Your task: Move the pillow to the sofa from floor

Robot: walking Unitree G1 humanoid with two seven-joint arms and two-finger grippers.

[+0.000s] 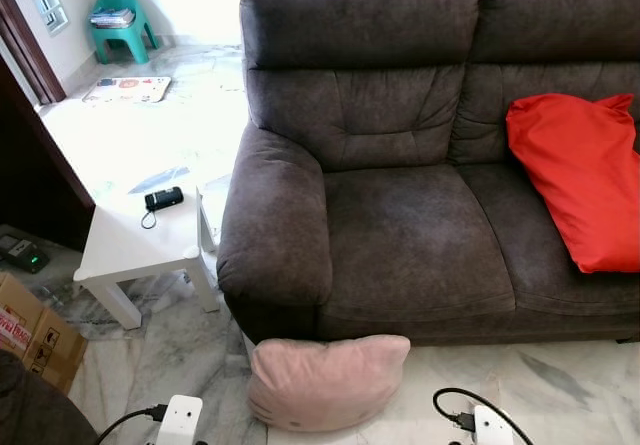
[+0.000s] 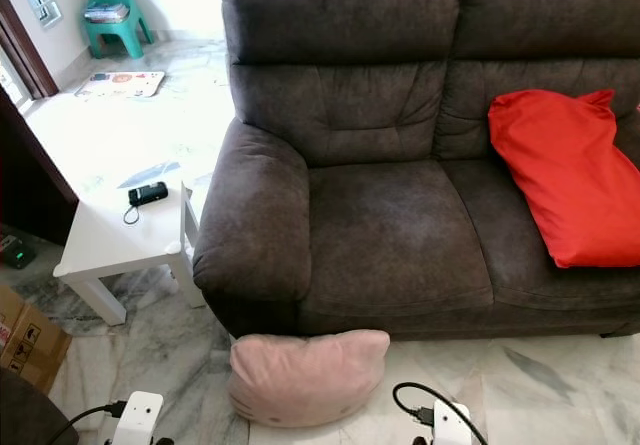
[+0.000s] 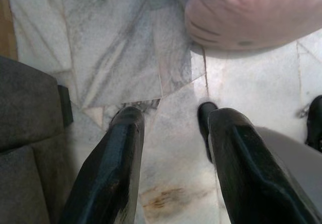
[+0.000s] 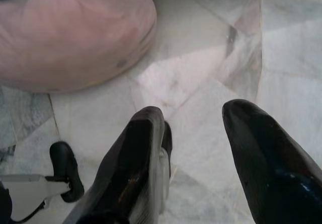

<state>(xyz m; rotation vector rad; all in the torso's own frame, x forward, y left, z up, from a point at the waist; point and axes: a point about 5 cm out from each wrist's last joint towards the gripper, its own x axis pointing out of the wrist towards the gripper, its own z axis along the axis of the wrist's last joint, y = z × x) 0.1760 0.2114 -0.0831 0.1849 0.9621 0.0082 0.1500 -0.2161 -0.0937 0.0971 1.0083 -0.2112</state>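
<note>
Dark grey sofa (image 1: 400, 195) takes up the centre and right of the head views, seat free on the left cushion, a red pillow (image 1: 580, 180) leaning at right against the backrest. Marble floor (image 1: 560, 385) along the bottom and at upper left. White desk (image 1: 130, 240) at mid left beside the sofa arm, a small black device (image 1: 163, 199) on it. Cardboard box (image 1: 30, 335) at lower left, green stool (image 1: 122, 20) at upper left. Pink pillow (image 1: 325, 380) lies on the floor at bottom centre, touching the sofa's front base below the arm. It looks light, soft and squashy, with matte fabric that should not slip; not fragile. It will sag and fold if pinched at one corner, so best taken from both ends at once, one gripper per side, squeezing inward, or by a deep bite on an edge. Left gripper (image 3: 171, 128) hovers low over the floor, jaws spread wide and empty, pillow near ahead. Right gripper (image 4: 193, 128) likewise low, jaws apart, holding nothing, pillow just ahead.
</note>
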